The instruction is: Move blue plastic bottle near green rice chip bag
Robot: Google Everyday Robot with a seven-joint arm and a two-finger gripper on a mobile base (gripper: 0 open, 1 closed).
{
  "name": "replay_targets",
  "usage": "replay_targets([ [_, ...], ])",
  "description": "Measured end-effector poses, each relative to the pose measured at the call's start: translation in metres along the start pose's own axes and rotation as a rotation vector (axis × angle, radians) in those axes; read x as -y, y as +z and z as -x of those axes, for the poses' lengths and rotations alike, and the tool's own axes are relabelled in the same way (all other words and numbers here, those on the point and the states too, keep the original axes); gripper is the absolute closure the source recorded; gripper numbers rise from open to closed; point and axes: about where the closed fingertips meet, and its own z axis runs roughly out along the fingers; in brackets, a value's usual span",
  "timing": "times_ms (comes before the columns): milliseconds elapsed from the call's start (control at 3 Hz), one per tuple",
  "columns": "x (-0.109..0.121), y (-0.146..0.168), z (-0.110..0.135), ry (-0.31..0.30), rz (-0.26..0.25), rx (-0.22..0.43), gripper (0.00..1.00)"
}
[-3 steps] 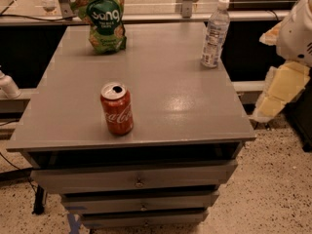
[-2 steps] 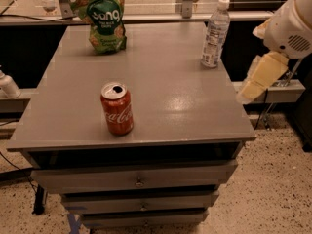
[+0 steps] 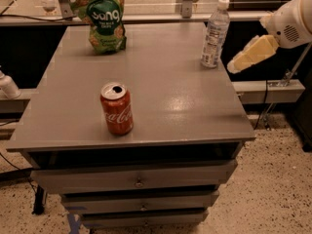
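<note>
1. Change since the prior frames: the gripper [image 3: 238, 63] has moved in from beside the table's right edge toward the bottle. Bottle, bag and can stand where they stood.
2. Blue plastic bottle [image 3: 214, 33]: upright near the back right corner of the table [image 3: 170, 91]. Clear body, white cap, pale printed label round the middle. Nothing grips it.
3. Gripper: pale yellow, on a white arm [image 3: 290, 21] entering from the right edge of the view. It hangs in the air just right of the bottle's lower half, tip pointing down and left, apart from the bottle. It is wide open.
4. Green rice chip bag [image 3: 103, 18]: standing near the back left corner of the table, well apart from the bottle. Dark round emblem, white lettering.
5. Red cola can [image 3: 117, 108]: upright, top opened, front left of centre, near the front edge.
6. Table: grey flat top, with drawers [image 3: 139, 179] stacked below.
7. Floor [image 3: 273, 189]: speckled, pale.
</note>
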Motion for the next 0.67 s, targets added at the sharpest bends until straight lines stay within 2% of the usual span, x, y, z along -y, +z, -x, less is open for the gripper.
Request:
replay_targets([
  [333,0.0320,0.0284,0.0158,0.106,0.011,0.188,0.00],
  [667,0.0317,0.0283,0.0159,0.105,0.011,0.187,0.00],
])
